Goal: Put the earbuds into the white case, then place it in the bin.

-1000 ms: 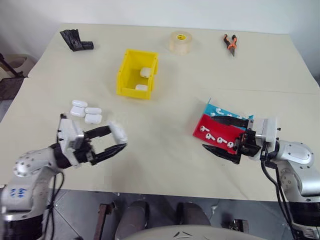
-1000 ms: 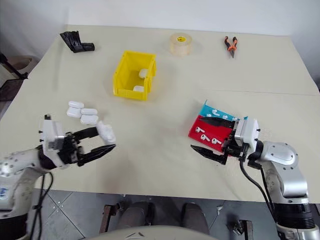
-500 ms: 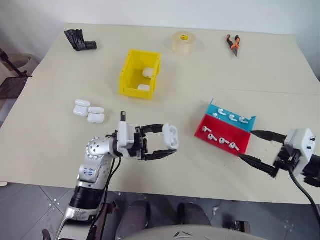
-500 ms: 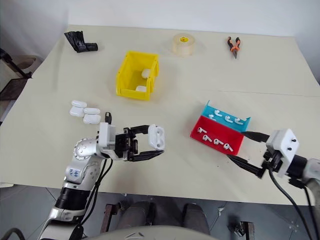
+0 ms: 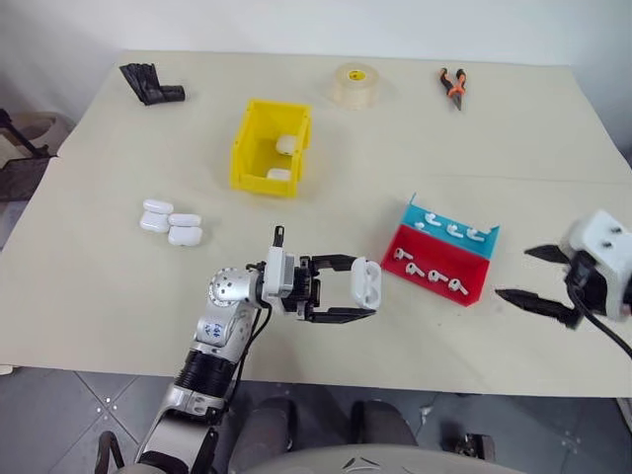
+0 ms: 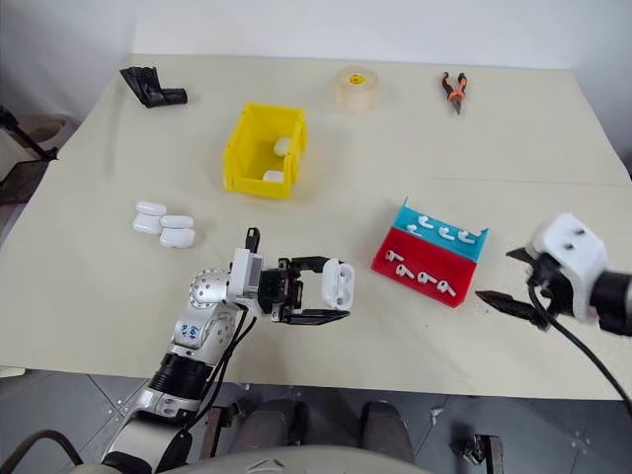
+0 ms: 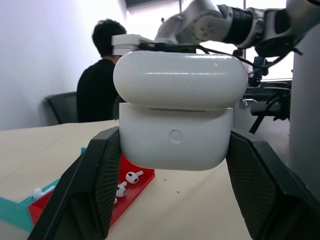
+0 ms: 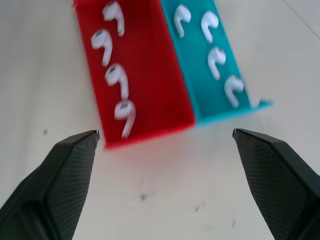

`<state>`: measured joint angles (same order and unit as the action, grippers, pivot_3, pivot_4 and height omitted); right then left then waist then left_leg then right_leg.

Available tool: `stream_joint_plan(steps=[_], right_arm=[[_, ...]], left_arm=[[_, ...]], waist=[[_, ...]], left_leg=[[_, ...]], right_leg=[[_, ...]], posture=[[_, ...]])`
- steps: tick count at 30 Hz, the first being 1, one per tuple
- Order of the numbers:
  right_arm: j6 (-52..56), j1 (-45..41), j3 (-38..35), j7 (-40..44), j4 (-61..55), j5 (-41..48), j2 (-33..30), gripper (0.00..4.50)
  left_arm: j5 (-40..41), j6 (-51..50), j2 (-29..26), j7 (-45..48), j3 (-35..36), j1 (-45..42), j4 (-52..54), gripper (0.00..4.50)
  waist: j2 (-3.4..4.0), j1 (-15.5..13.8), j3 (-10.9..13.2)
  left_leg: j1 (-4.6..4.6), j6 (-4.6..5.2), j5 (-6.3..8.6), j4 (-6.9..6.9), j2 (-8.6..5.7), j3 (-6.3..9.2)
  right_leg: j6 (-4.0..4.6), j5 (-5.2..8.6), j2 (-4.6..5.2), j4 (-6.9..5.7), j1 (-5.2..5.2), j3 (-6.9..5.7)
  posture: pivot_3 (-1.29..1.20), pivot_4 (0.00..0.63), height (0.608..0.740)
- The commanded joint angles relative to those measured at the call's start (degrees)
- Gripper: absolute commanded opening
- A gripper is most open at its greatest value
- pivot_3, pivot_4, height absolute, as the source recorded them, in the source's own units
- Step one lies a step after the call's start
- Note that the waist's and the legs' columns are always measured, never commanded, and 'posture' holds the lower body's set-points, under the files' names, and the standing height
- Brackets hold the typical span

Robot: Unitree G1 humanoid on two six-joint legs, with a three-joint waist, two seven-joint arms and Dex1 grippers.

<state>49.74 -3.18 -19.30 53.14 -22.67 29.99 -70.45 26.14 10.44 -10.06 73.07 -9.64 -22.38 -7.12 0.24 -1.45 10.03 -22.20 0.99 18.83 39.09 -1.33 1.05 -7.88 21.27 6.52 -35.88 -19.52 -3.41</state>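
The left gripper [image 5: 363,294] clamps the white case [image 5: 365,283], lid closed, near the table's front. The earbuds [image 5: 431,274] lie in the red and teal tray [image 5: 441,263] just beside the right gripper [image 5: 531,276], the nearer arm, its jaws wide and empty.

Bright, even light; right wrist view slightly blurred.

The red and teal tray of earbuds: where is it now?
In the head views, the low red and teal plastic tray lies on the table's right side, between the left tool's glossy white case and the open right tool.
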Motion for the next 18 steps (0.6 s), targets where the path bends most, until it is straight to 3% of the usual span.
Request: stream_joint_plan(steps=[1, 9, 18], right_arm=[[6.01, -11.14, 11.87, -0.41, 2.08, -1.61, -1.6, 4.5], [9.92, -36.62, 35.08, 2.65, 12.94, -11.18, 4.47, 4.5], [4.91, -44.76, 44.07, 7.83, 23.82, -19.43, 10.0, 4.5]], left_arm=[[1.38, -0.35, 0.29, 0.02, -0.35, 0.4, 2.62, 2.77], [0.87, -0.72, 0.7, -1.55, -1.24, 1.66, 4.1, 2.77], [0.69, -1.0, 0.35, -3.33, -1.7, 3.15, 5.75, 2.77]], waist=[[0.0, -0.06, 0.0], [0.0, 0.27, 0.0], [0.0, 0.14, 0.0]], left_leg=[[-0.04, 0.0, 0.0, 0.02, -0.05, 0.03], [-0.19, 0.02, 0.0, 0.01, -0.16, 0.09], [-0.22, 0.02, 0.0, 0.01, -0.22, 0.08]], right_leg=[[0.0, 0.0, 0.05, 0.03, -0.02, 0.05], [-0.01, 0.0, 0.11, 0.02, -0.17, 0.23], [-0.01, -0.01, 0.11, -0.03, -0.24, 0.23]], posture=[[0.0, 0.15, 0.74], [0.0, 0.15, 0.74], [0.0, 0.15, 0.74]])
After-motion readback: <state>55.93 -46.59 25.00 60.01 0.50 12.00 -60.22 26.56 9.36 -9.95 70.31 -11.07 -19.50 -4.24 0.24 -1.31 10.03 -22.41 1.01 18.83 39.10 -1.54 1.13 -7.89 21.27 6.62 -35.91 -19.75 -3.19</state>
